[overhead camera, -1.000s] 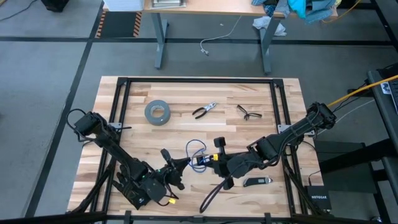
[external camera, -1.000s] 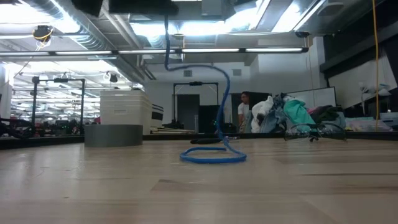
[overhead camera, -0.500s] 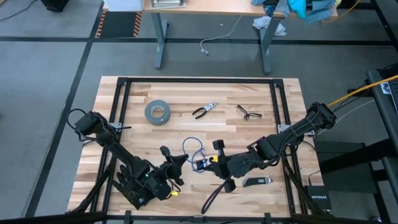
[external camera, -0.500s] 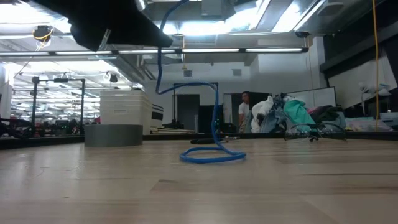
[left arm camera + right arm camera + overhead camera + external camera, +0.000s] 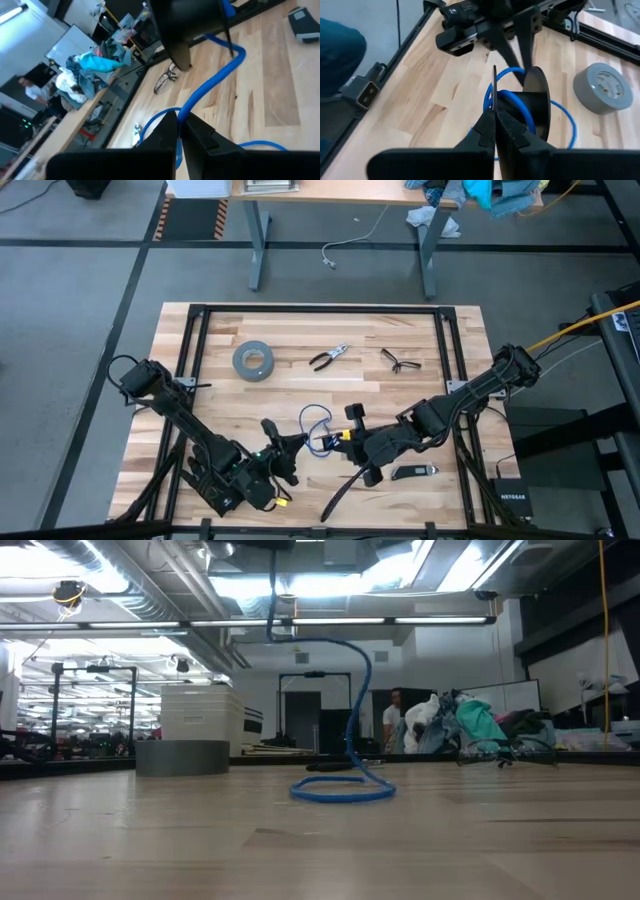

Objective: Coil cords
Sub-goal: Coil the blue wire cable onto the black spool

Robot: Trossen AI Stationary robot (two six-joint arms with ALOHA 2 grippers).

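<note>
The cord is blue. One blue loop (image 5: pixel 343 790) lies on the table, and a blue strand (image 5: pixel 358 690) arches up from it out of the low view's top. In the high view the loop (image 5: pixel 314 420) lies between my two grippers near the table's middle front. My left gripper (image 5: pixel 292 446) is shut on the blue strand. My right gripper (image 5: pixel 345 438) faces it, shut on the rim of a black spool. My right arm's black cable (image 5: pixel 340 495) trails toward the near edge. My left gripper pinches the blue strand (image 5: pixel 186 111) between its two fingertips, coming level from the table's left. The strand runs on, clear of the table, toward my right gripper. My right gripper pinches the thin rim of the black spool between its fingertips, coming from the table's right. The spool's near disc stands straight out past the fingers, joined to a dark round hub (image 5: pixel 536 100) with blue cord around it.
A grey tape roll (image 5: pixel 253 361), pliers (image 5: pixel 328 358) and glasses (image 5: pixel 400 361) lie toward the far side. A small dark device (image 5: pixel 413 471) lies by my right arm. Black frame rails (image 5: pixel 190 360) run along the table's sides.
Half a second ago my left gripper dipped down and toward the table's left, pulling the raised blue arch that way. It has since come back up and right. The loop on the table has stayed where it was.
</note>
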